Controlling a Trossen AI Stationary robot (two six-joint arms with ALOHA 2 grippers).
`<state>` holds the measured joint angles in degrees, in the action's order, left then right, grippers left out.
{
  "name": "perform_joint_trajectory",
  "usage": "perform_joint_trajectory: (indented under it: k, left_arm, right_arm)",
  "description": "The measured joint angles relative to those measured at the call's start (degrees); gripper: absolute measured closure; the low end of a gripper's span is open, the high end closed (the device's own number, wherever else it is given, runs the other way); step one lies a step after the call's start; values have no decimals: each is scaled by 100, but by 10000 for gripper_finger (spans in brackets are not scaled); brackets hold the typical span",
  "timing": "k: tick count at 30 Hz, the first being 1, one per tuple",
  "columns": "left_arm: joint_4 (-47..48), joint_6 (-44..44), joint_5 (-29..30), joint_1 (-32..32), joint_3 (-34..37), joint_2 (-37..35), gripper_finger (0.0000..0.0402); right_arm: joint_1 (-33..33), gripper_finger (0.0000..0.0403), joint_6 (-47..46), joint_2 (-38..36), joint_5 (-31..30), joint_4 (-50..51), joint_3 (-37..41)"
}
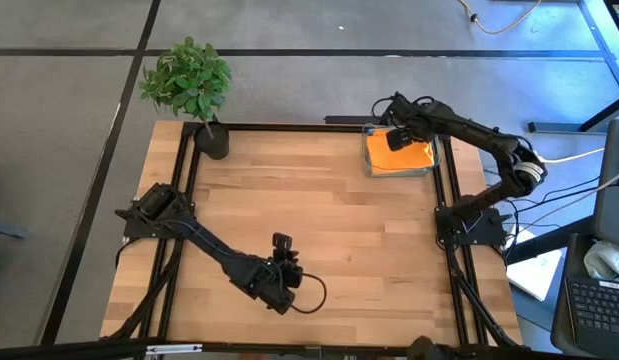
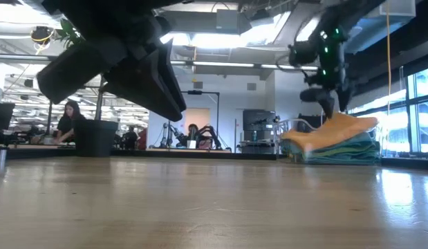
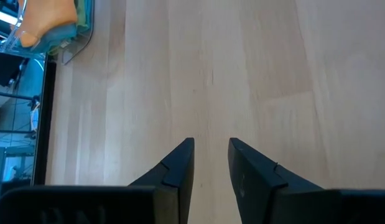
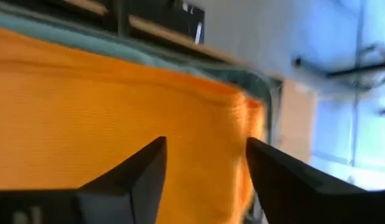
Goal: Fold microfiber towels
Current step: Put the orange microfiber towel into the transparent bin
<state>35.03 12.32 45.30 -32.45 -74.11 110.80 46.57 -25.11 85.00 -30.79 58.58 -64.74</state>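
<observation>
High view: the table carries a clear bin at upper right, stacked with towels, the orange towel on top. The right pincer hovers over it, spread wide and empty; the left pincer, lower centre, is narrowly parted, holding nothing. The cloth looks soft and light, best pinched at a corner; the lower towels are mostly hidden.

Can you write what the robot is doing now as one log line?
right gripper: open, over orange towel in bin | left gripper: empty, above table
</observation>
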Motion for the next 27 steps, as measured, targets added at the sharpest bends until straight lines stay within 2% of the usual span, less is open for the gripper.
perform_joint_trajectory:
  k: [5,9,12,16,22,27]
  left_arm:
    - [-9,-14,0,18,0,-2,311]
    - [-24,-39,0,70,0,0,311]
    - [-34,-42,1,70,0,-1,311]
    - [-44,-44,0,66,0,0,311]
    - [-47,-46,0,68,0,0,311]
    - [-44,-46,0,67,0,0,311]
  right_arm:
    - [544,226,-315,333,921,-282,588]
    - [745,264,-234,706,1354,-441,847]
    - [739,289,-162,956,1450,-530,874]
    - [680,305,-8,1066,1251,-377,670]
    - [320,292,-153,716,108,367,6]
    - [-43,260,-163,244,92,610,-536]
